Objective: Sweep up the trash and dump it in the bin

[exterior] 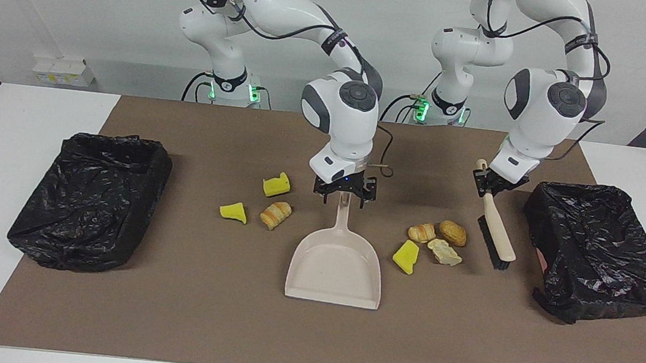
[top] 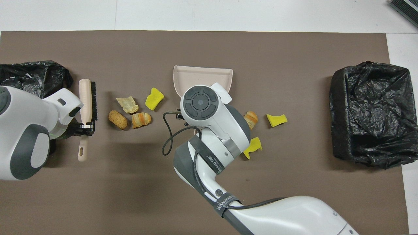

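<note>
The trash lies in two groups on the brown mat. A yellow wedge (exterior: 276, 185), a second yellow wedge (exterior: 233, 211) and a croissant (exterior: 275, 214) lie toward the right arm's end. A croissant (exterior: 422, 232), a brown bun (exterior: 453, 232), a pale crust (exterior: 444, 252) and a yellow wedge (exterior: 406, 256) lie toward the left arm's end. Between the groups is the beige dustpan (exterior: 335, 265). My right gripper (exterior: 344, 192) stands open, above the tip of the dustpan's handle (exterior: 343, 216). My left gripper (exterior: 496, 183) is shut on the brush (exterior: 496, 228), which slants down between the bun and the bin (exterior: 598, 249).
A second black-bagged bin (exterior: 90, 200) sits at the right arm's end of the mat. In the overhead view the right arm's wrist (top: 200, 104) covers the dustpan's handle.
</note>
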Robot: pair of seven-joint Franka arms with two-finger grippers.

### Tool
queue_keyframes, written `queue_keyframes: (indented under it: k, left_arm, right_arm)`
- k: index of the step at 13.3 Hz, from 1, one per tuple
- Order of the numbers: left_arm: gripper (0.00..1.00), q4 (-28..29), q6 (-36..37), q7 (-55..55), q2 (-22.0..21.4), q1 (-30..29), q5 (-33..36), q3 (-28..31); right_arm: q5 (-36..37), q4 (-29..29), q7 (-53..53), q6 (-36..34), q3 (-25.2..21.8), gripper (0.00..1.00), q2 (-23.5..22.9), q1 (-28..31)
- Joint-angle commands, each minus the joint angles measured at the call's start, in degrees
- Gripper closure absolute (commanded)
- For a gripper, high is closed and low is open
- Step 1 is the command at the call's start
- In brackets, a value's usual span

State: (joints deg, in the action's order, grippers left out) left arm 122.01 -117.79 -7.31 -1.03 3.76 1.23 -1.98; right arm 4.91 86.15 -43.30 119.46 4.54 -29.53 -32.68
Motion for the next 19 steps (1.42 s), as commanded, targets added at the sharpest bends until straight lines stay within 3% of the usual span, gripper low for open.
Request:
queue_keyframes:
  k: [1, 4, 8, 9, 12, 17, 19]
  left_arm:
    - [1.0, -1.07, -1.65, 0.28, 1.56, -0.86, 1.06, -0.83]
    - [1.0, -0.37, -1.39, 0.37, 2.35, -0.42, 1.06, -0.74]
    - [1.0, -0.45, -1.48, 0.45, 2.44, -0.24, 1.06, -0.83]
    - [1.0, -0.45, -1.48, 0.45, 2.44, -0.24, 1.06, -0.83]
    - [1.0, -0.45, -1.56, 0.45, 2.44, -0.24, 1.06, -0.83]
    - [1.0, -0.45, -1.56, 0.45, 2.44, -0.24, 1.06, -0.83]
    - [1.0, -0.45, -1.48, 0.37, 2.44, -0.24, 1.06, -0.74]
  right_arm:
    - [2.47, -0.2, -1.09, 1.2, 0.03, 0.13, -0.44, 0.16]
    - [2.74, 1.66, -1.0, 2.26, 0.03, 0.29, -0.18, 0.25]
    - [4.14, 2.53, -1.09, 2.62, 0.03, 0.31, -0.35, -0.36]
    - [4.75, 2.45, -1.0, 2.09, 0.03, 0.39, -0.35, -0.45]
    - [5.02, 2.19, -1.0, 1.65, 0.03, 1.0, -0.18, -0.71]
    - [3.79, 2.19, 2.68, 0.77, 0.64, 1.0, 2.28, 0.07]
    - [3.53, 2.36, 11.43, -0.8, 0.65, 1.0, 3.86, 1.47]
